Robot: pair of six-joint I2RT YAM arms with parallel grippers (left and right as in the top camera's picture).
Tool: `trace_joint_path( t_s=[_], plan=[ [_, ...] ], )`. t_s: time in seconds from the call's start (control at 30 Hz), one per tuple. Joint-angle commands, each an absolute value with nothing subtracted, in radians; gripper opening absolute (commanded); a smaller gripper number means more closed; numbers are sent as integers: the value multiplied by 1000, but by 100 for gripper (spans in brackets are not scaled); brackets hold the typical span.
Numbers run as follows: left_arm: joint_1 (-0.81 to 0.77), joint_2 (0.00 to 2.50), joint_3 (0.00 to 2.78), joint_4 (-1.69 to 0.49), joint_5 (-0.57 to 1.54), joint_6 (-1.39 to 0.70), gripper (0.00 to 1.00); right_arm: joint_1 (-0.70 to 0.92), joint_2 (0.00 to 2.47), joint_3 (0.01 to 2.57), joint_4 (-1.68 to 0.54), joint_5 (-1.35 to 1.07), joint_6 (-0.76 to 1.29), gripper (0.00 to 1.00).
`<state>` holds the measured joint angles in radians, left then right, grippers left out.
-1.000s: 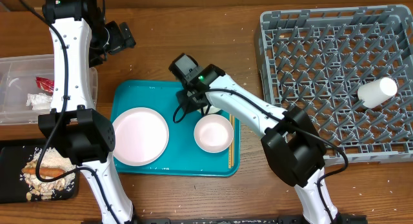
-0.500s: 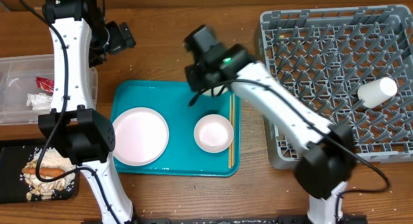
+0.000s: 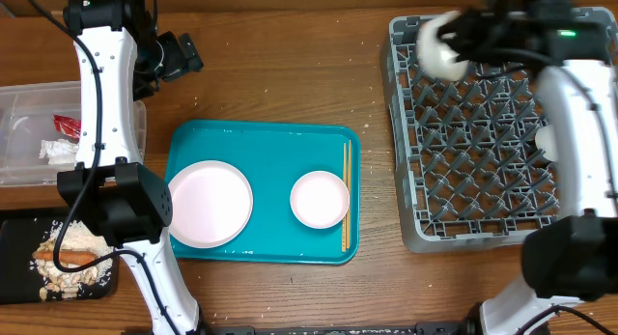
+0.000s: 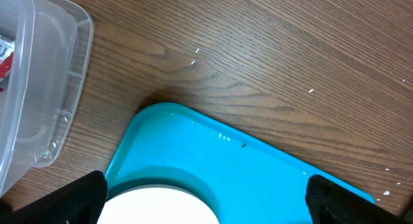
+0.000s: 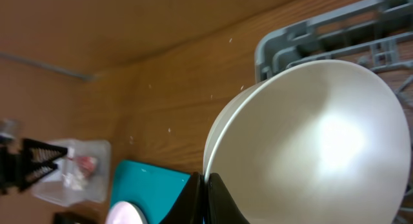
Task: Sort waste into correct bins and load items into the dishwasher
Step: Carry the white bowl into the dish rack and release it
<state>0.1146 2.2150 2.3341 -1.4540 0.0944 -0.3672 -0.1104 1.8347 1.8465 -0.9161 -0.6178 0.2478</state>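
White bowl [image 5: 310, 140] in right pincer [image 5: 205, 188], over grey rack [image 3: 454, 171] (blurred overhead)

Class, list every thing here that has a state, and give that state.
left claw: open, empty
right claw: shut on white bowl, over dish rack
plate: empty, on teal tray
small bowl: upright, empty, on teal tray
clear tub: lidless, holds red wrapper and tissue
black tray: holds food scraps

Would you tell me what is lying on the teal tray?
A pale plate, a small white bowl and wooden chopsticks along its right edge. The teal tray surface beneath the dishes is covered.
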Motion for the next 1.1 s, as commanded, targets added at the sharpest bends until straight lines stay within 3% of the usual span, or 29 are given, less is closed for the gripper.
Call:
trace_joint_path(
  t_s=[0.0,0.2,0.4,1.07],
  plan=[
    [110,2215,2334,-1454,101,-374,100,-223,1826,1768,-842,-939,212,4],
    [110,2215,2334,-1454,101,-374,100,-327,1826,1599,-626,-1155,243,4],
    [110,2215,2334,-1454,101,-374,100,-326,1836,1470,-426,-1167,339,4],
    [110,2215,2334,-1454,101,-374,100,-373,1947,1455,-422,-1071,349,4]
  ],
)
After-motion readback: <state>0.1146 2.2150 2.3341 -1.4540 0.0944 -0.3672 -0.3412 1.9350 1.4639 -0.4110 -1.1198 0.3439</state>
